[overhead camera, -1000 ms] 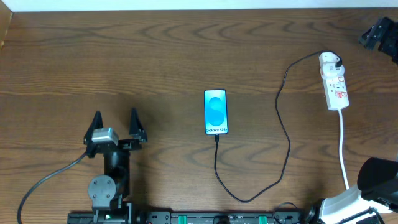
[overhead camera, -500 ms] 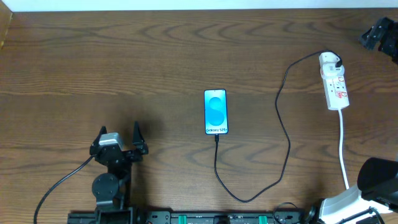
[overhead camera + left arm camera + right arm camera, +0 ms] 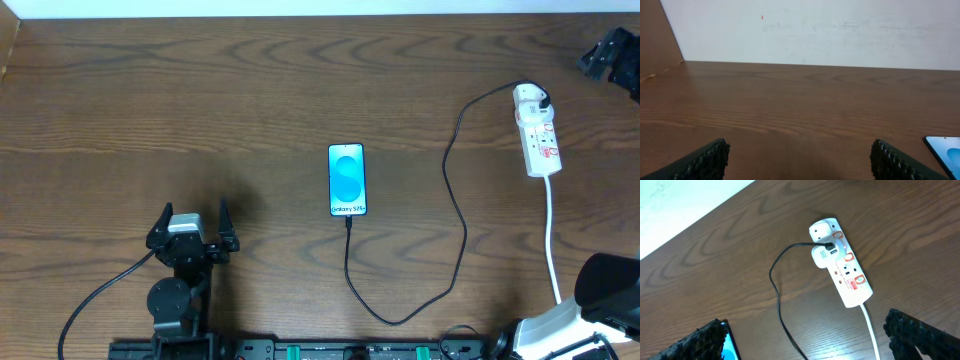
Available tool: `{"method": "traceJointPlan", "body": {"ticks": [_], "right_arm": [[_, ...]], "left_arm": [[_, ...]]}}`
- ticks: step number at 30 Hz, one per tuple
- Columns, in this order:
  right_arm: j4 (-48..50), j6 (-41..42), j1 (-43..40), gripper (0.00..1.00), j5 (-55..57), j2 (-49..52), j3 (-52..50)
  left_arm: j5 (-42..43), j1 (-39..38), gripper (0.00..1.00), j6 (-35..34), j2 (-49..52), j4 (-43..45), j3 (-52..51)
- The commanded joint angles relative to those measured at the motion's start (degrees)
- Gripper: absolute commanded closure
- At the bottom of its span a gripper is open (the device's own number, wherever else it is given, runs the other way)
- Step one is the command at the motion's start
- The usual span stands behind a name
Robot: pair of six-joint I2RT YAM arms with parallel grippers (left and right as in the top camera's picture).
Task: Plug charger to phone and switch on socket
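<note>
Spread wide and gripping nothing, the left hand [image 3: 193,207] is hovering over the table [image 3: 250,90], well left of the phone [image 3: 347,180], while the right hand [image 3: 809,339] is hanging equally spread near the socket [image 3: 538,135]. The phone is lying face up mid-table, its blue screen glowing. The charger [image 3: 771,274] is looping from the phone's near end to its white plug, which is sitting in the socket's far end on the table's right side.
</note>
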Motion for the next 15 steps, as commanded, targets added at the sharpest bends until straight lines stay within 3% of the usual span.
{"method": "traceJointPlan", "body": {"ticks": [1,15], "right_arm": [[-0.04,0.59,0.17,0.01,-0.09,0.11,0.17],[-0.04,0.59,0.17,0.01,-0.11,0.11,0.17]], "left_arm": [[1.79,0.31,0.10,0.55,-0.57,-2.56,-0.61],[1.79,0.31,0.10,-1.01,-0.39,-2.36,-0.61]]}}
